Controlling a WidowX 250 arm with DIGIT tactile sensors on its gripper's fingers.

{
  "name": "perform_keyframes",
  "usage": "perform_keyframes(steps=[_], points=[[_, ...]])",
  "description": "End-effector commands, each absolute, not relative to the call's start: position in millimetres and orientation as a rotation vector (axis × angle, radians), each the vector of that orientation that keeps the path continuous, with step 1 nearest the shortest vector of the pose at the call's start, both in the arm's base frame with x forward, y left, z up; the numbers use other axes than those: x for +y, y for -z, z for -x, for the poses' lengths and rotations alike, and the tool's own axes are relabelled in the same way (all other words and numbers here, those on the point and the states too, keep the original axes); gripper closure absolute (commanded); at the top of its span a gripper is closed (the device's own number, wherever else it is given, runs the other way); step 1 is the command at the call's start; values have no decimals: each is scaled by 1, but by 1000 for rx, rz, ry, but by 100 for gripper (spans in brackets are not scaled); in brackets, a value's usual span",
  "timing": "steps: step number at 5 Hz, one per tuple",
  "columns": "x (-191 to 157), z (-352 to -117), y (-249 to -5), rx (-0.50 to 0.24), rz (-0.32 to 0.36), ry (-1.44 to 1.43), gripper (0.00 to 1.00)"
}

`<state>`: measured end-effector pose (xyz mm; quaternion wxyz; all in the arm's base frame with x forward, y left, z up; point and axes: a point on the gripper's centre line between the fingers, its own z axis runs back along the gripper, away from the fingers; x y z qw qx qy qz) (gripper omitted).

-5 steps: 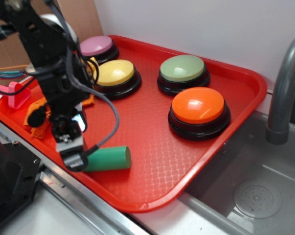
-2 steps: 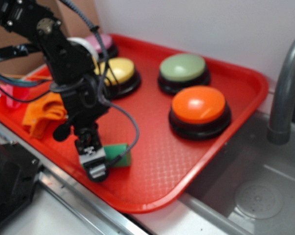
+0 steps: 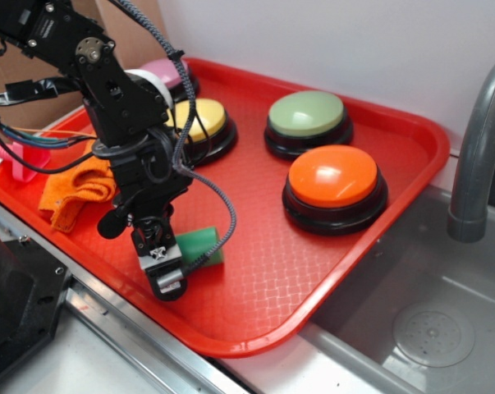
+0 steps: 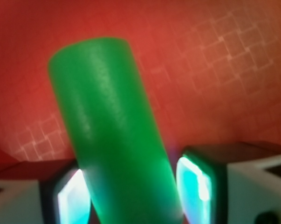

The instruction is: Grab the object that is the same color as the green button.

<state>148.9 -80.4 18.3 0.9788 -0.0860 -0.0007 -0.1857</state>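
The object, a small green cylinder (image 3: 201, 245), lies on its side near the front edge of the red tray (image 3: 419, 139). My gripper (image 3: 170, 271) points down over the cylinder's left end and hides that end. In the wrist view the cylinder (image 4: 107, 116) runs tilted between my two glowing pads (image 4: 75, 196), which press in on both of its sides, so my gripper (image 4: 133, 193) is shut on it. The green button (image 3: 306, 115), a pale sage dome on a black base, stands at the back of the tray, well away from my gripper.
An orange button (image 3: 333, 176) stands in front of the green one. A yellow button (image 3: 194, 121) and a pink button (image 3: 167, 72) sit behind my arm. An orange cloth (image 3: 71, 193) and a pink item (image 3: 21, 156) lie left. A sink (image 3: 428, 328) and faucet (image 3: 477, 148) lie right.
A second ago my gripper stood left of the cylinder's end. It has since shifted right and come down over that end, and the cylinder now sits between the fingers.
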Motion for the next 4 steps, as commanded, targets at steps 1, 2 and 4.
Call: perform_keyframes(steps=[1,2,4], points=[[-74,-161,-33,-22,113,304,100],[-62,-164,-70,57,-113,191,100],[2,-173,-153,19,-105,-98,100]])
